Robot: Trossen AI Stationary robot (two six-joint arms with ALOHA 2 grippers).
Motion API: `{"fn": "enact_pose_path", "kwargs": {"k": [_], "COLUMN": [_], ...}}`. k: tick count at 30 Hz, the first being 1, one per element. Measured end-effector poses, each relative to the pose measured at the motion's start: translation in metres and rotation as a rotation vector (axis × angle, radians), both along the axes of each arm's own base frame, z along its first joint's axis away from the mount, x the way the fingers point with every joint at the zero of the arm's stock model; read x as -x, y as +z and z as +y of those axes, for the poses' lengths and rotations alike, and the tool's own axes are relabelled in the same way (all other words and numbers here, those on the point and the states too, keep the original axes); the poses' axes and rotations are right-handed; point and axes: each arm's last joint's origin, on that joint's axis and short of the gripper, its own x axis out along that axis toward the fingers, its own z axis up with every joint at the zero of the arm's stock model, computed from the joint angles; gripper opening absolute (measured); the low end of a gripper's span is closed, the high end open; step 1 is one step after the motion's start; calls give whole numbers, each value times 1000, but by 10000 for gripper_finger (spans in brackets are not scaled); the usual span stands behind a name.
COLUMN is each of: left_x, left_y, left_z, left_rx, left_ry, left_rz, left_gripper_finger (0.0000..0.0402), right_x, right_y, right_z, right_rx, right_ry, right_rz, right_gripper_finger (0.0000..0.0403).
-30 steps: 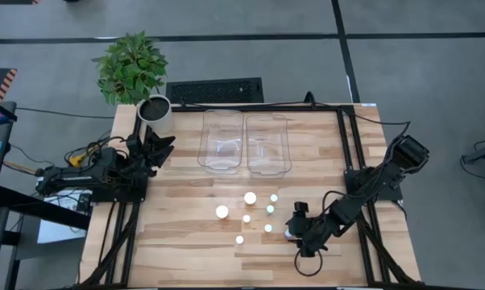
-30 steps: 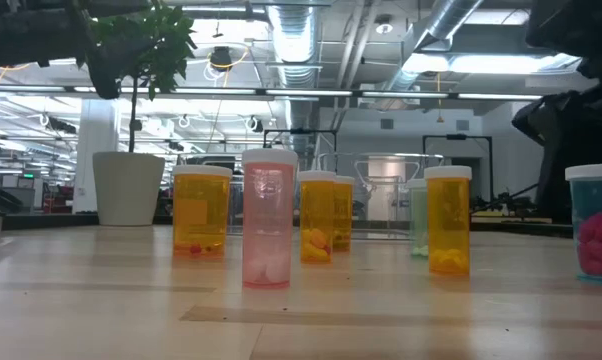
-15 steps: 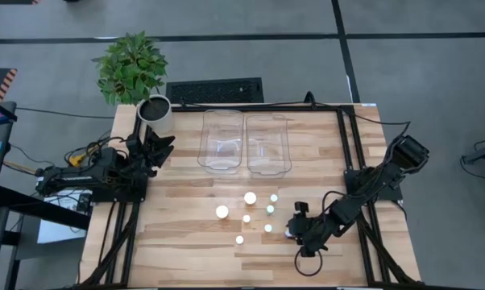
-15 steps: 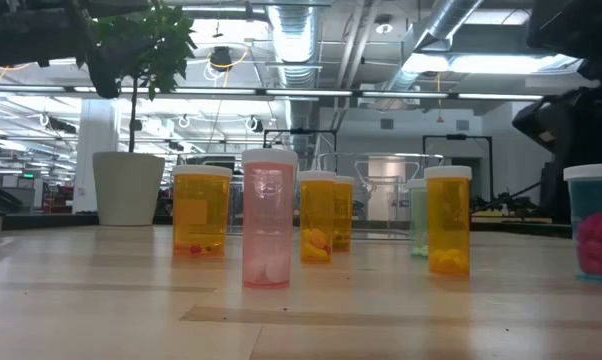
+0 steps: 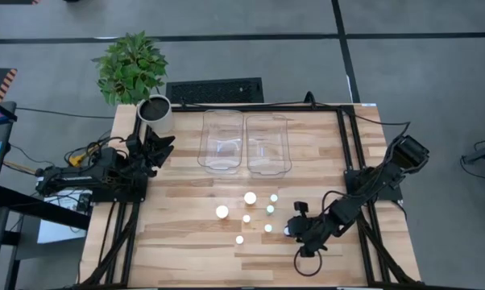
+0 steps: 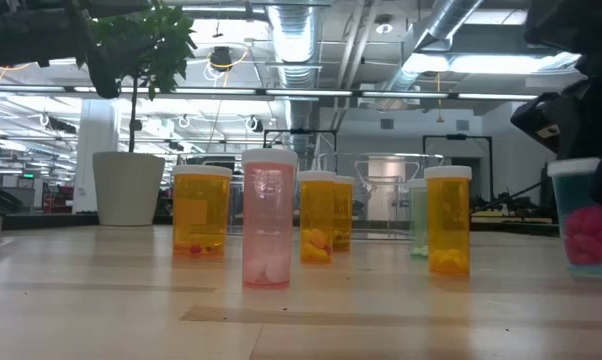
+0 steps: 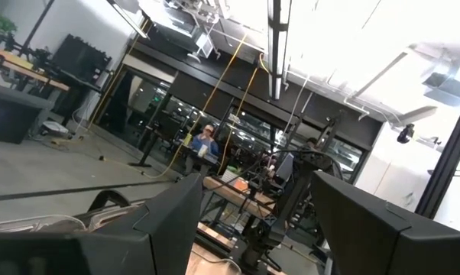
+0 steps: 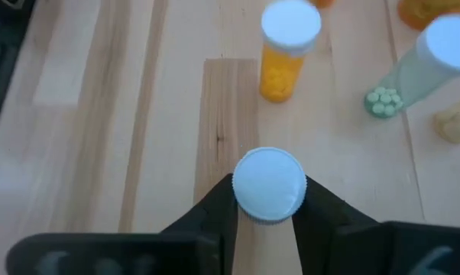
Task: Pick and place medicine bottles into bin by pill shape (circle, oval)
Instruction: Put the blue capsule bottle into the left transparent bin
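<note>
Wooden slats make up the table [image 5: 186, 242], with two clear bins [image 5: 244, 142] at its far side. Left arm waits by the plant pot [image 5: 155, 114], left gripper [image 5: 163, 147] partly open. Right gripper [image 5: 289, 229] pinches a blue-green bottle [image 6: 583, 215] of pink pills by its cap, lifted slightly. Seven more medicine bottles [image 5: 247, 213] stand mid-table.

Wood-plank table [image 5: 186, 242]: medicine bottles [image 5: 250, 216] mid-table, two clear bins [image 5: 244, 143], plant pot [image 5: 155, 115].
</note>
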Motion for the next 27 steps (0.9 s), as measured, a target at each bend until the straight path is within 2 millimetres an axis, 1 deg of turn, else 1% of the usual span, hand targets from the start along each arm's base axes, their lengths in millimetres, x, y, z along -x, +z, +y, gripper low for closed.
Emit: {"fn": "enact_pose_path", "kwargs": {"k": [4, 8, 10, 13, 16, 20, 24, 27], "left_x": [0, 0, 0, 0, 0, 0, 0, 0], "left_y": [0, 0, 0, 0, 0, 0, 1, 1], "left_z": [0, 0, 0, 0, 0, 0, 0, 0], "left_rx": [0, 0, 0, 0, 1, 0, 0, 0], "left_ry": [0, 0, -1, 0, 0, 0, -1, -1], "left_rz": [0, 0, 0, -1, -2, -5, -9, -12], "left_gripper_finger": [240, 240, 240, 240, 240, 240, 240, 240], "right_x": [-6, -8, -8, -7, 1, 14, 18, 17], "right_y": [6, 15, 24, 44, 67, 95, 118, 128], "right_z": [-1, -4, -7, -17, -36, -71, -110, -140], "right_rx": [-3, 4, -1, -22, -30, -7, 85, 179], "right_ry": [-16, -16, -8, -7, -40, -114, -188, -240], "right_rz": [-5, -10, -35, -95, -123, -173, -272, -321], "right_gripper_finger": [117, 116, 115, 115, 117, 118, 115, 115]}}
